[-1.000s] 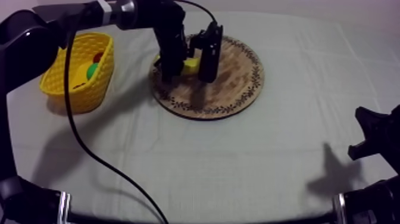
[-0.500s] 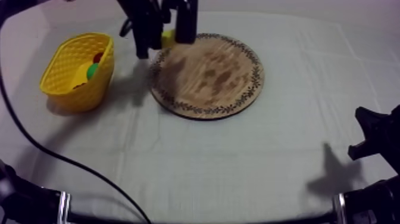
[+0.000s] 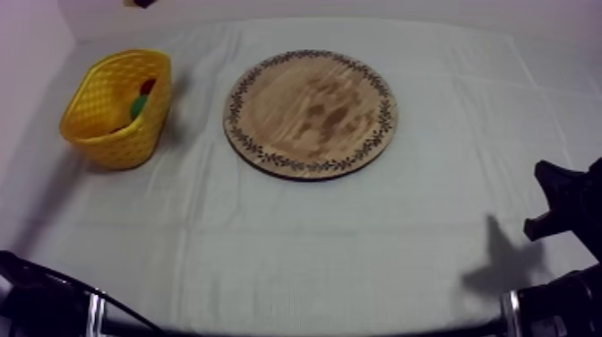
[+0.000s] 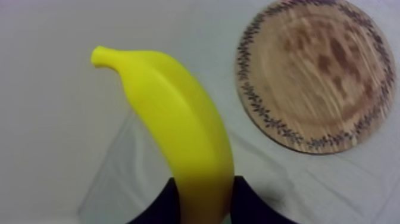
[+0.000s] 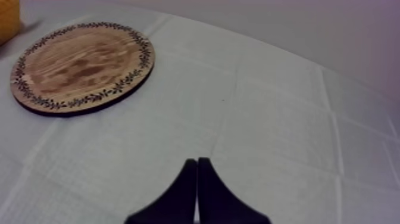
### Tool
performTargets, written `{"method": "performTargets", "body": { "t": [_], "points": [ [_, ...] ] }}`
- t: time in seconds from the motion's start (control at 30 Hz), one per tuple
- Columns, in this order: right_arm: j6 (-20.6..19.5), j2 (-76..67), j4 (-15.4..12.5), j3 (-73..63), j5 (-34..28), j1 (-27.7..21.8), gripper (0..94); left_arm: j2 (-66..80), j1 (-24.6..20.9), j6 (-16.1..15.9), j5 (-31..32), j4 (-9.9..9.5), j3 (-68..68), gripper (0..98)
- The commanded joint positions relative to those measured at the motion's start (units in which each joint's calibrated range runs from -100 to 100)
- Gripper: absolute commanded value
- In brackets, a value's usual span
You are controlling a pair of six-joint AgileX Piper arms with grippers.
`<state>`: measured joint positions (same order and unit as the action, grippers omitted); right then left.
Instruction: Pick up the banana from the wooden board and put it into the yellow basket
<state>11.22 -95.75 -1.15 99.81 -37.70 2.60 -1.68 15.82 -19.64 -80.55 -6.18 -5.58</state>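
The banana (image 4: 174,122) is clamped at its lower end in the left gripper (image 4: 203,182). The gripper's 2 black fingers (image 4: 159,205) press against either side of it, and its stem end points up and away. It hangs in the air over the grey-white cloth (image 4: 53,149), just beside the wooden board (image 4: 318,74) and not touching it. From above, the board (image 3: 309,112) lies flat near the middle of the table, showing its brown grain and a leafy pattern around the rim. The yellow basket (image 3: 106,112) stands well to its left, near the table's edge. Inside the basket are a small red fruit (image 3: 148,87) and a green toy fruit (image 3: 137,108) whose kind I cannot tell. The cloth (image 3: 296,242) is creased into a grid of fold lines and wrinkles slightly at the front. A pale, plain wall (image 3: 358,7) rises behind the table and along its left side. The right arm (image 3: 563,208) sits low at the right edge and casts a soft shadow (image 3: 502,264) on the cloth. The right gripper (image 5: 196,162) has its 2 fingers pressed together in a narrow wedge with nothing between them. It is aimed across the cloth toward the board (image 5: 83,65), with a corner of the basket (image 5: 9,15) beyond.
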Motion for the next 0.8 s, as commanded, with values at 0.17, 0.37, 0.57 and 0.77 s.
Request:
{"method": "performTargets", "body": {
  "t": [0.17,0.37,0.57,0.77],
  "points": [
    [-0.01,0.0,0.0,-0.03,0.04,0.0,0.3,-0.52,-5.1,8.55,0.18,-1.67,-0.42,16.8],
    [-0.01,0.0,0.0,-0.03,0.04,0.0,0.3,-3.9,-8.51,12.18,1.13,-1.88,0.36,16.0],
    [-0.01,0.0,0.0,-0.03,0.04,0.0,0.3,-8.31,-10.38,14.11,1.25,-1.75,3.67,16.1],
    [-0.01,0.0,0.0,-0.03,0.04,0.0,0.3,-12.18,-11.53,15.38,1.33,-1.36,7.18,16.5]
  ]
}}
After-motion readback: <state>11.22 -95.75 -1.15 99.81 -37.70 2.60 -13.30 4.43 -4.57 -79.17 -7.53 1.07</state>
